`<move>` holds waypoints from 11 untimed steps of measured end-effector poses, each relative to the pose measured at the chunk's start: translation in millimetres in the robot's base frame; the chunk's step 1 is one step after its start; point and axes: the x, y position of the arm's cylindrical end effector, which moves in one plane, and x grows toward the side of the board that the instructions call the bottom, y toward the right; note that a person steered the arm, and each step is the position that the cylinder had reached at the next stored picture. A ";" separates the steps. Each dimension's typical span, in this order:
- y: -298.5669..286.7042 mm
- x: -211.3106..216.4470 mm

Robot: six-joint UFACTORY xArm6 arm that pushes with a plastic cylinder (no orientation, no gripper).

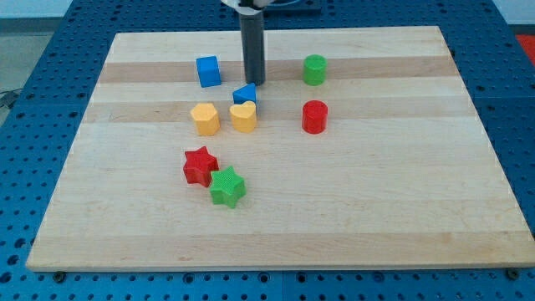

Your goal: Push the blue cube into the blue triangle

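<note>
Your rod carries no gripper, so there is nothing to be released or clenched; my tip (253, 84) sits just behind the blue triangle (245, 94), on its far side and well to the right of the blue cube (208, 71). From here you risk nudging the triangle forward into the yellow heart (243, 118) touching its near edge, or grazing the cube off-centre so it spins away toward the yellow block (205, 119). The cube itself stands square and upright on the counter (376, 209), far left of the triangle, apart from it.
</note>
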 end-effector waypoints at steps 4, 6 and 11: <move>-30.4 -84.4; -96.6 -86.5; -47.0 19.7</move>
